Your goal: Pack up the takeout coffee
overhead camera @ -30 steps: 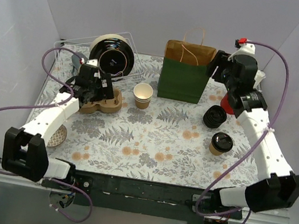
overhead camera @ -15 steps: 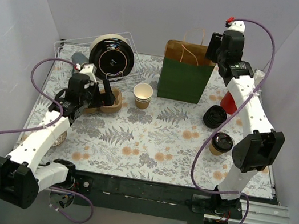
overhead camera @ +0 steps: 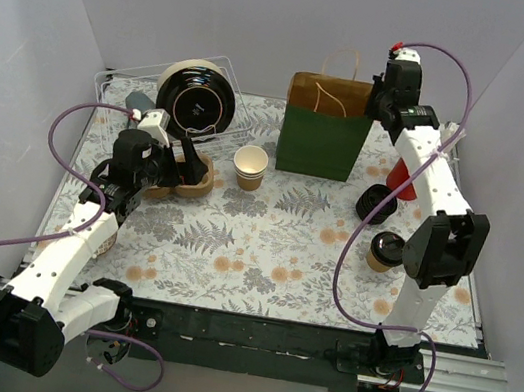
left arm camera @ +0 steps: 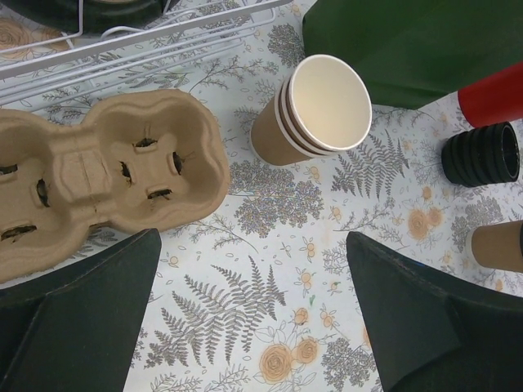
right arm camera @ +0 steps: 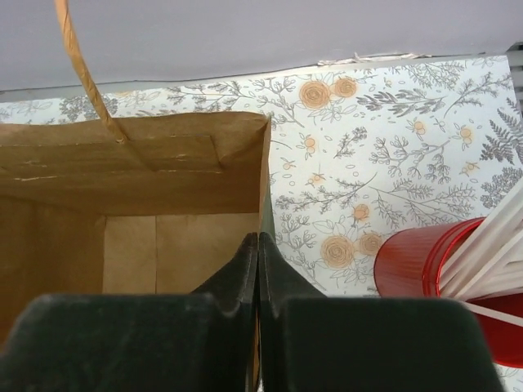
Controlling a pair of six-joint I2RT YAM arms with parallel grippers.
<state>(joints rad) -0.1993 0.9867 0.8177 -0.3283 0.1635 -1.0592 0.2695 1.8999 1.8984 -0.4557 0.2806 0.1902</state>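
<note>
The takeout coffee (overhead camera: 386, 251), a tan cup with a black sip lid, stands on the floral cloth at the right, with no gripper near it. Its tan side shows at the right edge of the left wrist view (left arm camera: 498, 245). The green-and-brown paper bag (overhead camera: 322, 141) stands open at the back centre. My right gripper (overhead camera: 375, 104) is shut on the bag's right wall at the rim (right arm camera: 263, 163), one finger inside and one outside; the bag holds nothing (right arm camera: 131, 237). My left gripper (overhead camera: 178, 163) hangs wide open over the cloth (left arm camera: 253, 327) beside the cup carrier, holding nothing.
A cardboard cup carrier (overhead camera: 184, 177) (left arm camera: 98, 180) lies at the left. A stack of lidless cups (overhead camera: 250, 167) (left arm camera: 315, 110) stands by the bag. Black lids (overhead camera: 376, 205) (left arm camera: 482, 153) and a red cup of straws (overhead camera: 402, 180) (right arm camera: 441, 269) sit at the right. A wire rack with plates (overhead camera: 198, 98) is at the back left.
The right arm came down and swung in to the bag's right top edge, and its jaws closed on the wall. The left arm drew back and left a little, still open.
</note>
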